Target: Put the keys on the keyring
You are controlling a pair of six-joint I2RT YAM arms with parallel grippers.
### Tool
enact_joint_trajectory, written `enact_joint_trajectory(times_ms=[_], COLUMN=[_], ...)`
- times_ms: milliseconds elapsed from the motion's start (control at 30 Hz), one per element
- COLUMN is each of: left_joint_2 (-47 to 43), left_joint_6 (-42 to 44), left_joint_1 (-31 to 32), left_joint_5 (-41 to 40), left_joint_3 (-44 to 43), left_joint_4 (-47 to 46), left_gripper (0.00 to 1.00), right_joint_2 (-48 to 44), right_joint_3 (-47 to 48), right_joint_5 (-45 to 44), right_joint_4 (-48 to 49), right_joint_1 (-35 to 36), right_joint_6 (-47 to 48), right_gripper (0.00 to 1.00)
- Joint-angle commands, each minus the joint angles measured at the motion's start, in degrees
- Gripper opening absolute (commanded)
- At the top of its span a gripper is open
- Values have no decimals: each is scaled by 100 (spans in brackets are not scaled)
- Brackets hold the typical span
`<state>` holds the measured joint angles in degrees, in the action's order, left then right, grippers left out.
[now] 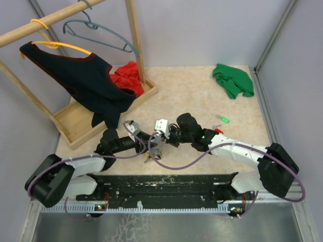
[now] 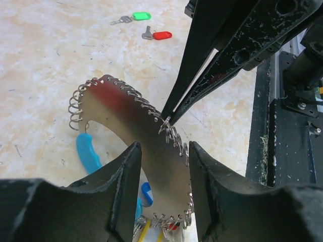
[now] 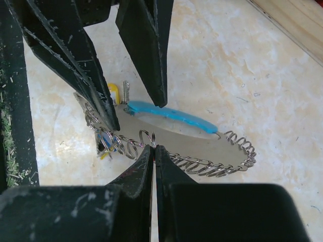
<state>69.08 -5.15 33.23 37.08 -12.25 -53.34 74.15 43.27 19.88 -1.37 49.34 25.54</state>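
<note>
One keyring (image 2: 121,108) loop is all our shut right gripper (image 3: 154,147) pinches, so we may lose it, while our left gripper (image 2: 164,146) at nine o'clock straddles it half open.

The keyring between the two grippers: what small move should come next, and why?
Probably close the left gripper on the keyring. Its fingers stand open on either side of the ring, while the right gripper is shut on one wire loop. The green key and the red key lie apart on the table, so one gripper must be freed to fetch them.
</note>
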Motion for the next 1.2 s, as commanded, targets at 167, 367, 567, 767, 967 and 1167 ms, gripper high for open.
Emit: enact_joint_trajectory(times_ms=[167, 367, 567, 767, 967, 1167], left_joint_2=[401, 635, 731, 819, 904, 1000], left_joint_6=[297, 396, 460, 507, 550, 557], left_joint_1=[-18, -19, -19, -19, -19, -19], left_joint_5=[428, 700, 939, 995, 725, 720], left_joint_3=[-339, -454, -429, -464, -446, -504], left_joint_4=[-529, -429, -367, -299, -189, -183], left_gripper=[32, 29, 30, 29, 29, 18], right_joint_2=[140, 180, 205, 264, 264, 245], right_joint_3=[441, 519, 570, 692, 756, 690], right_joint_5=[321, 358, 393, 455, 473, 500], right_joint_4=[182, 137, 110, 8, -92, -119], right_joint_1=[-39, -34, -36, -41, -45, -47], right_joint_6=[169, 218, 241, 258, 267, 226], right_gripper=[0, 0, 0, 0, 0, 0])
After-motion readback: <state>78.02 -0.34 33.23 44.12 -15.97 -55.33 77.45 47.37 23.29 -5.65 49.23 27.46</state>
